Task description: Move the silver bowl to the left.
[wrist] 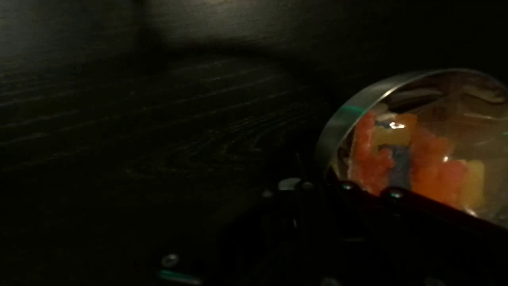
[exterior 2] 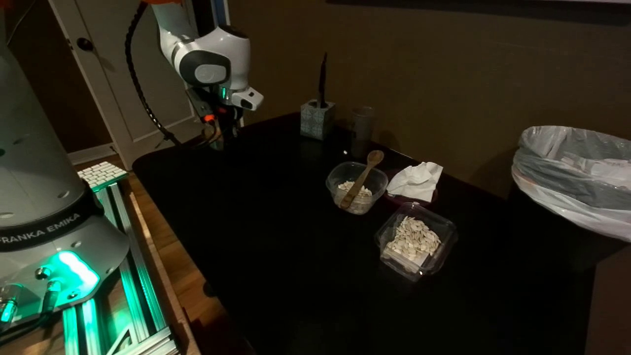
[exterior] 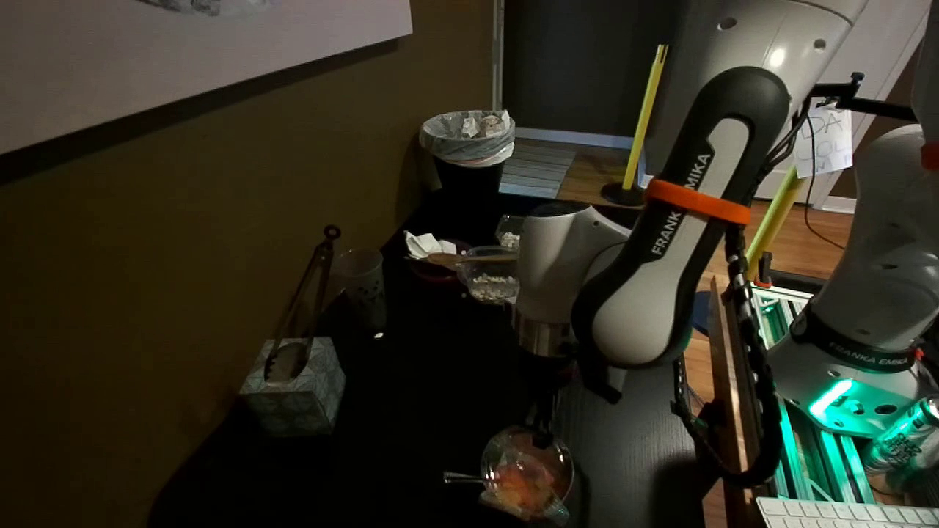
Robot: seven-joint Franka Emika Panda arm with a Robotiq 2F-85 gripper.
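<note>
Exterior views, two: angled down from roughly opposite ends of surface, sharing tissue box and bin. Wrist view: close over surface and silver bowl.

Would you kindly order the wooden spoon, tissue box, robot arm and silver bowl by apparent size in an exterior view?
Largest: robot arm
Too alike to rank: tissue box, silver bowl
Smallest: wooden spoon

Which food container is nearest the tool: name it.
The silver bowl, the only metal one, holding reddish pieces: the tool is at its rim, while both clear tubs stand farther off.
</note>
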